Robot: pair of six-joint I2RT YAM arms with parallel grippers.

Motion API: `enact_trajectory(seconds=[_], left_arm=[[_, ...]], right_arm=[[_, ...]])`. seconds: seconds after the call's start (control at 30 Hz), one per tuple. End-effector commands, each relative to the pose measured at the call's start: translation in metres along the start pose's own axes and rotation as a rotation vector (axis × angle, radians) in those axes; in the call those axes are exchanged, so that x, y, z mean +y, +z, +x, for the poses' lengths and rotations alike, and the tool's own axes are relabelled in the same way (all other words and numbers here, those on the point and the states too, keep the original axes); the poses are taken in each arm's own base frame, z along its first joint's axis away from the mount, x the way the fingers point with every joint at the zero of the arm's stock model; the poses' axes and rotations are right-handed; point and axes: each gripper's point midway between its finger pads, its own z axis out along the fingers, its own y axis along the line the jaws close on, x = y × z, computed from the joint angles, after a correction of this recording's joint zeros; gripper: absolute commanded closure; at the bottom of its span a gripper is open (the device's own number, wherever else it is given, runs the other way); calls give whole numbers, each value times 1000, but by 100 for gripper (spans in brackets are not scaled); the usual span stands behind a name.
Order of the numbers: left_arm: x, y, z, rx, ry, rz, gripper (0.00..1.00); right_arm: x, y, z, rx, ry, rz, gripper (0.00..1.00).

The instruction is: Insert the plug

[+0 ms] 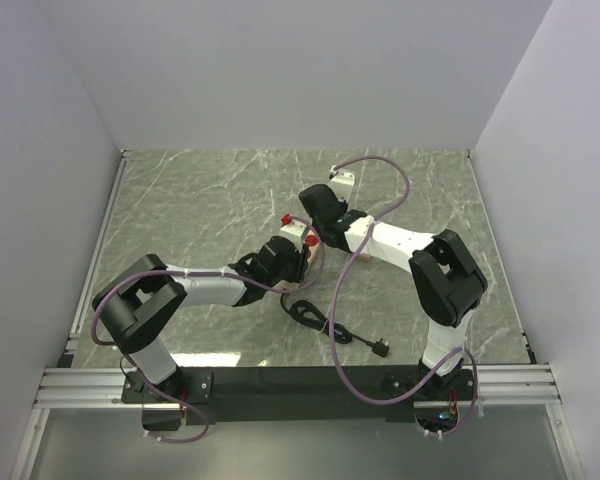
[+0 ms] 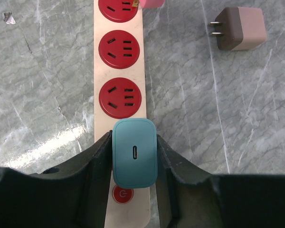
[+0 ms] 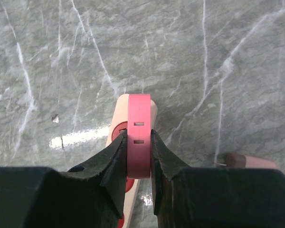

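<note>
Two grippers, two plugs! Left gripper [image 2: 134, 142] pinches the teal charger [image 2: 135, 153] by its sides, right over the power strip [image 2: 118, 72] mid-tabletop, just beside the power button [image 2: 122, 194]. Right gripper [image 3: 138, 137] squeezes the pink plug [image 3: 138, 109] at the strip's opposite end. Beige charger [image 2: 240, 28] lies loose to the right of the strip.

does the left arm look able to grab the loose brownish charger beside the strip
Probably not now: the left fingers are full with the teal charger, though the path to the brownish charger looks clear.
</note>
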Motion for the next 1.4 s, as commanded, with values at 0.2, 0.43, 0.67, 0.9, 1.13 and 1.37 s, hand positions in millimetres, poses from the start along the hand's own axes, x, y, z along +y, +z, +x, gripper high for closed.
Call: enact_trajectory(seconds=[0.2,0.43,0.67,0.9,1.13,1.37], left_arm=[[-26,-3,8,34,-30,87,59],[-28,-5,7,30,-41,93,59],[-28,-8,8,27,-48,94,60],[-29,-8,7,27,-47,99,59],[-29,-7,9,33,-44,98,59],[-30,-7,9,34,-44,99,59]], right_arm=[[13,-9,-28,-81,56,37,100],[24,-11,-20,-78,29,46,100],[17,-6,-12,-77,11,97,100],[17,-3,-5,-75,0,109,100],[22,1,-3,-71,-6,104,100],[28,-1,-5,-78,-8,93,100]])
